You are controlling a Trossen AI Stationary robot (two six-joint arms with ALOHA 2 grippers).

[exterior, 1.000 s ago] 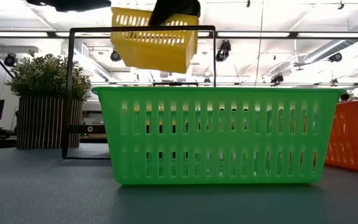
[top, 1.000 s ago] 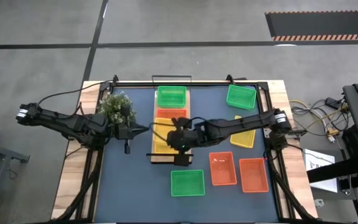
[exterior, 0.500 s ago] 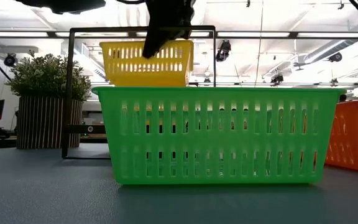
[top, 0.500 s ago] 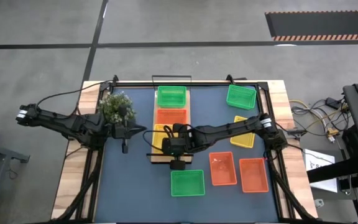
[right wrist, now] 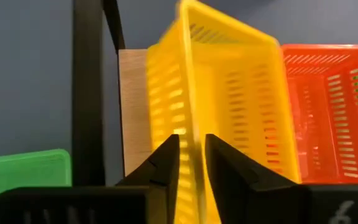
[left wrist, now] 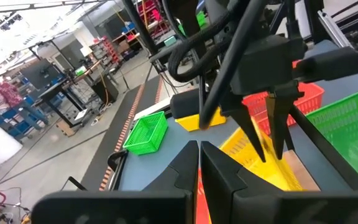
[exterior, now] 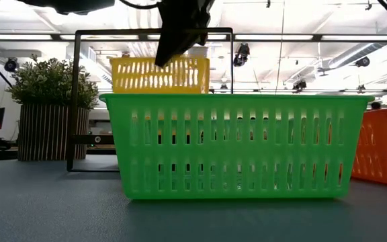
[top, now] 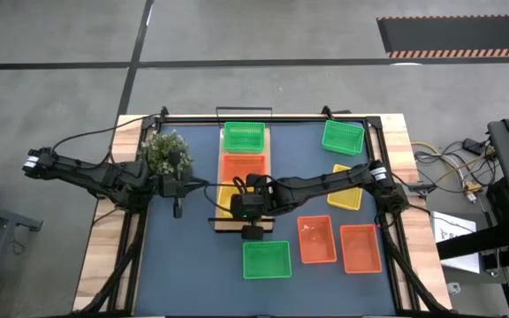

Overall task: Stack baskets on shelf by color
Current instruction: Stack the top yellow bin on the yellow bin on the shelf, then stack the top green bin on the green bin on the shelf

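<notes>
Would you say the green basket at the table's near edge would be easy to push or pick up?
The green basket is probably light: its walls are thin slotted plastic, visible in the low view. It likely holds its shape, since the rim runs straight. Sitting wide and low on the smooth dark tabletop, it would more likely slide than tip.

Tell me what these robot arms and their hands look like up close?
Both arms are slim, dark and jointed, with black cables looping alongside. The right hand ends in two thin, tapering black fingers under a boxy black block. The left hand has two broad, wedge-shaped black fingers.
</notes>
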